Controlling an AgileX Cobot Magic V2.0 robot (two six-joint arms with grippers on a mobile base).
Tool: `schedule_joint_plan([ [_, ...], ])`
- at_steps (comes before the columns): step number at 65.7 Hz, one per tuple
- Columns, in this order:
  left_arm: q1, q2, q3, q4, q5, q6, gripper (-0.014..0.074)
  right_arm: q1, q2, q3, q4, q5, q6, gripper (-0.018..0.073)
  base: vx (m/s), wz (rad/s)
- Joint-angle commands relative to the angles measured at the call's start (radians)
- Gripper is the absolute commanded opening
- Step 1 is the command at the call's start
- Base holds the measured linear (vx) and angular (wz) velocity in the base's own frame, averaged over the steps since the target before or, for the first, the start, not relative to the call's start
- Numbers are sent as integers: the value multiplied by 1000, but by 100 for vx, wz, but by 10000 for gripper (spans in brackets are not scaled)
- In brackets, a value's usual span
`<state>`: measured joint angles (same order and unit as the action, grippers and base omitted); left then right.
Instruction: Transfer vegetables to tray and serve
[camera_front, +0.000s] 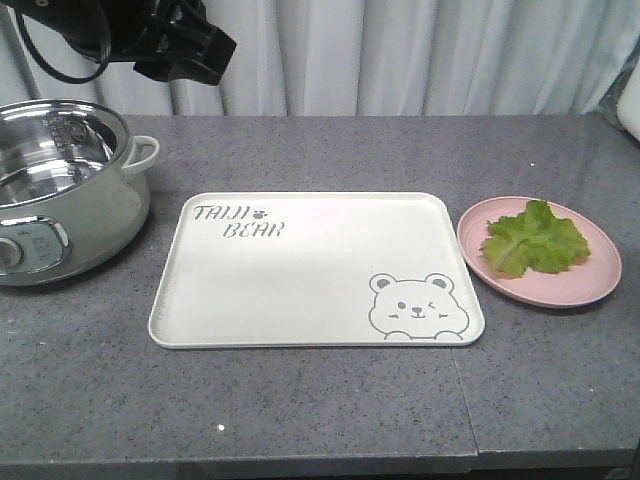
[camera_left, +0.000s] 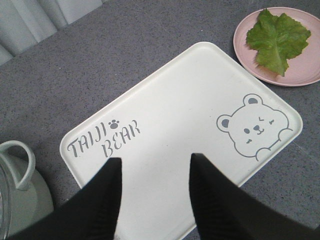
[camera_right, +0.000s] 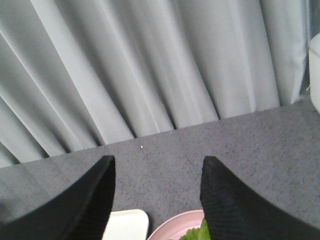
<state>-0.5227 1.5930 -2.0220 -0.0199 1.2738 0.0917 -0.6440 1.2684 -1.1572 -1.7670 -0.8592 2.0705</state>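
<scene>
We're looking at the lettuce leaf lying flat on the pink plate. The plate is just beside the right edge of the tray, w/ a narrow gap between them. The tray itself is sitting bare mid-counter.

Handling, as we're judging it: the leaf is v. light, soft & floppy. Its ruffled edges are prob. going to tear or bruise under a hard squeeze. It may be damp, so slipping is a risk. The paler midrib is the stiffest part, so we're favouring a gentle pinch across it from above, near the stem end. Grabbing only a frill is asking for folding or ripping. The plate is shallow, so the fingertips are needing to go nearly down to it w/o scraping.

The left gripper is hanging over the tray on its lettering side, fingers spread, nothing between them. The right gripper is likewise spread & empty, pointing toward the curtain. The plate rim & a bit of leaf are peeking in at the bottom of its view, so it's the nearer arm.

The counter is grey, speckled & flat, w/ a seam running front to back. A pale green pot w/ a steel inner is sitting far left, well apart from the plate. Pleated curtains are closing off the back.
</scene>
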Motion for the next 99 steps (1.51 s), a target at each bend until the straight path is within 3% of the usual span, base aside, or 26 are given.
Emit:
schedule_joint_plan([
  [1,-3,-35,-26,-4,-25,-8,302,-6,29,-34,16,-8,7,370,0,0],
  [29,-3,-35,-26,-4,-25,-8,302,-5,322,-34,16,-1,-10,370,0,0],
  [51,-3,-35,-26,-4,-25,-8,302,23,539,-31,16,7,-122,370,0,0],
  [99,-3,-35,-26,-4,-25,-8,302,121,619,-31,16,104,-174,367,0,0],
])
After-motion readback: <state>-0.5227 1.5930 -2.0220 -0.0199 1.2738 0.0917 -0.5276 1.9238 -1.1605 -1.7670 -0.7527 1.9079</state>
